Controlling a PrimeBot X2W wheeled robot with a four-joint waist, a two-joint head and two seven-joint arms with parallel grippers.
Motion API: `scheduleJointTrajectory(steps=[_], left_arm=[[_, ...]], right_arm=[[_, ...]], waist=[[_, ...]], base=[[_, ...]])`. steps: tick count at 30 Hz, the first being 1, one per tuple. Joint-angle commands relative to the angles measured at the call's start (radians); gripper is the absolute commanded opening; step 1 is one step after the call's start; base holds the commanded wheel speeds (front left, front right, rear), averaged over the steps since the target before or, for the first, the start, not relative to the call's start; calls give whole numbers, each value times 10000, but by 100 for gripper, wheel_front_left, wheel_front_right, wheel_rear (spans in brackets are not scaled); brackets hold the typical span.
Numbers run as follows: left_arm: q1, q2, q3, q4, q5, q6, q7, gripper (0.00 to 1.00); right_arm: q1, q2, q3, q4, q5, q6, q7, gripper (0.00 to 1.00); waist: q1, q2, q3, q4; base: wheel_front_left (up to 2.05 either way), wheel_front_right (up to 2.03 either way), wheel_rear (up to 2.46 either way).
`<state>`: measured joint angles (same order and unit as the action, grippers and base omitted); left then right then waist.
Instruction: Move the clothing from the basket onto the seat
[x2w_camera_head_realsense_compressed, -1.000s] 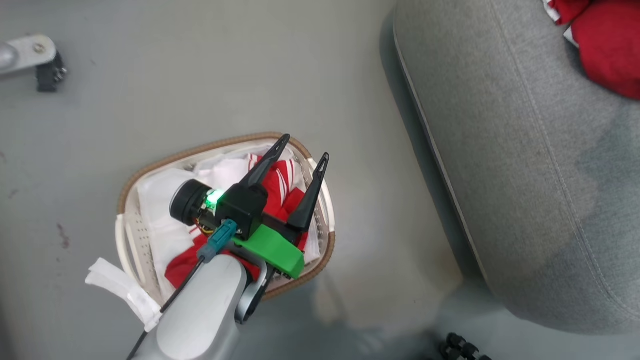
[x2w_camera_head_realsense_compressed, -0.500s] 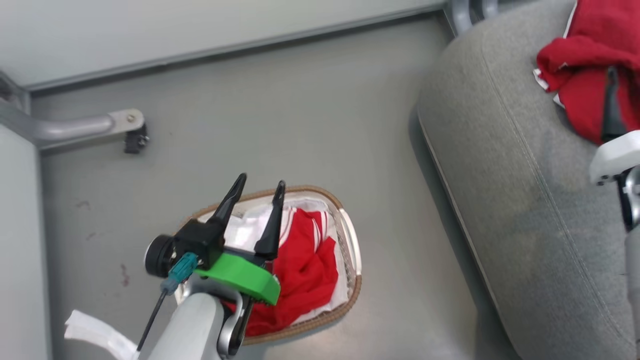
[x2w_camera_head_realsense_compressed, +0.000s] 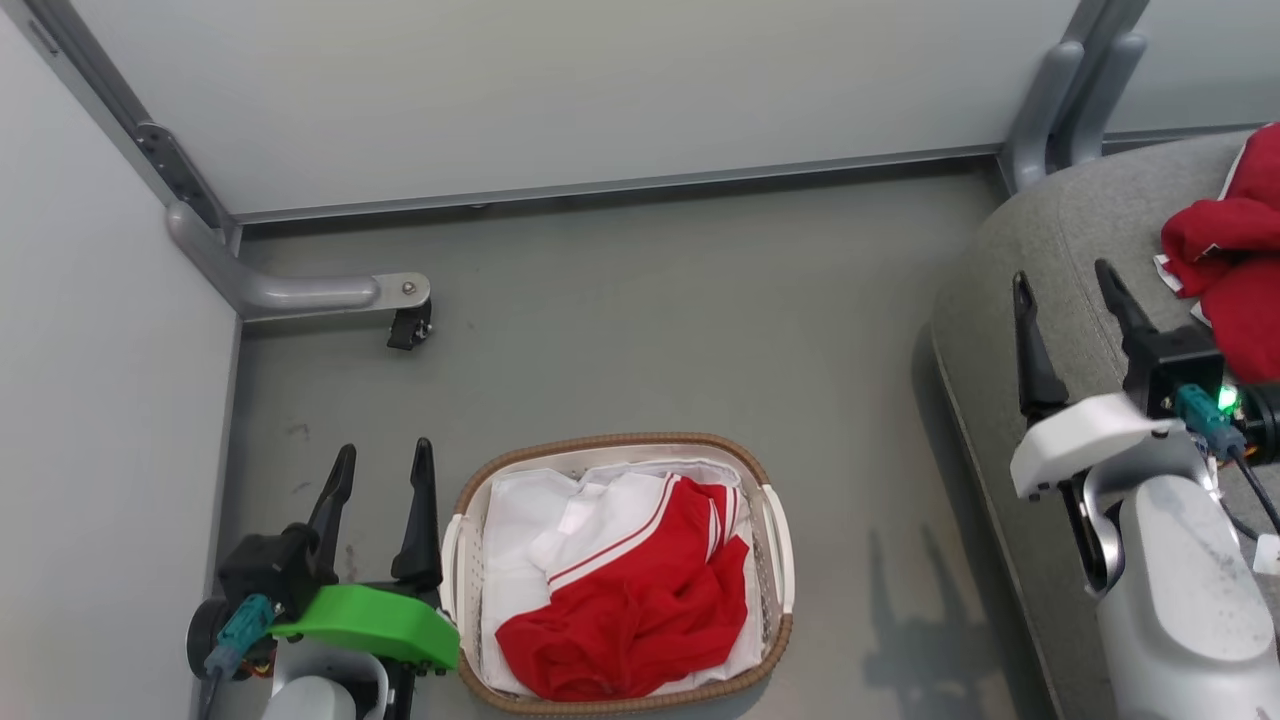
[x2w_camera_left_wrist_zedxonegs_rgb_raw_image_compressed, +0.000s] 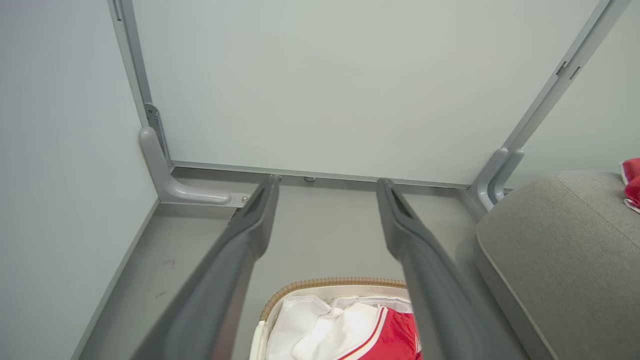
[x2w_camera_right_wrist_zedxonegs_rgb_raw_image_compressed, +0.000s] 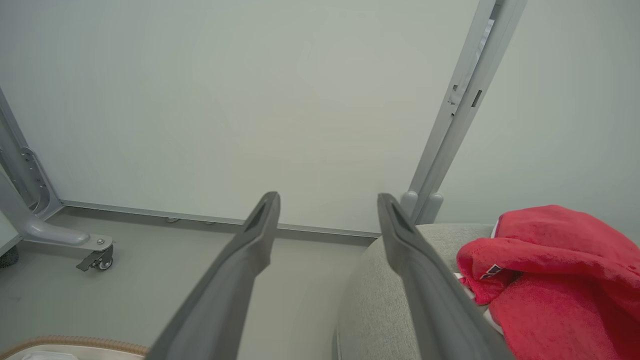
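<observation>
The left gripper (x2w_camera_head_realsense_compressed: 384, 448) hangs just beside the basket (x2w_camera_head_realsense_compressed: 610, 442) and the right gripper (x2w_camera_head_realsense_compressed: 1061, 272) above the seat (x2w_camera_head_realsense_compressed: 1060, 230), both spread wide and empty. One red garment (x2w_camera_head_realsense_compressed: 640, 610) lies in the basket (bunched on the white liner (x2w_camera_head_realsense_compressed: 510, 520)). A second garment (x2w_camera_head_realsense_compressed: 1225, 275) lies on the seat, so the right arm looks placed for another pick.

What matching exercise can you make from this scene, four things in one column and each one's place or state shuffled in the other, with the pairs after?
Column one:
1. left gripper
2. right gripper
3. basket
4. loose red garment

Column two:
A. lying on the grey seat
B. open, beside the seat's edge
C. on the floor, holding red and white clothing
D. open, on the basket's left

Pairs: 1-D, 2-B, 3-C, 4-A
</observation>
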<state>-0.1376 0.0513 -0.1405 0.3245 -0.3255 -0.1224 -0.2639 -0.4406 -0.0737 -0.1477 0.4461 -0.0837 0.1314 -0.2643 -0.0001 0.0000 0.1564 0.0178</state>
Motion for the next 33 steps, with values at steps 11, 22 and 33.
scheduleJointTrajectory(steps=[11,22,33], left_arm=[[890,-2,544,-91,-187,126,-9,100],[1195,-3,623,-109,-204,171,-9,100],[1239,-3,537,-19,-195,162,-9,100]], right_arm=[[2015,214,869,-733,1265,-14,-4,100],[2830,216,1316,-860,2055,-12,-4,100],[2911,215,1397,-762,2153,-12,-2,100]], waist=[[1,0,-728,432],[1,0,-1033,225],[1,0,-1166,228]], base=[[0,0,0],[0,0,0],[0,0,0]])
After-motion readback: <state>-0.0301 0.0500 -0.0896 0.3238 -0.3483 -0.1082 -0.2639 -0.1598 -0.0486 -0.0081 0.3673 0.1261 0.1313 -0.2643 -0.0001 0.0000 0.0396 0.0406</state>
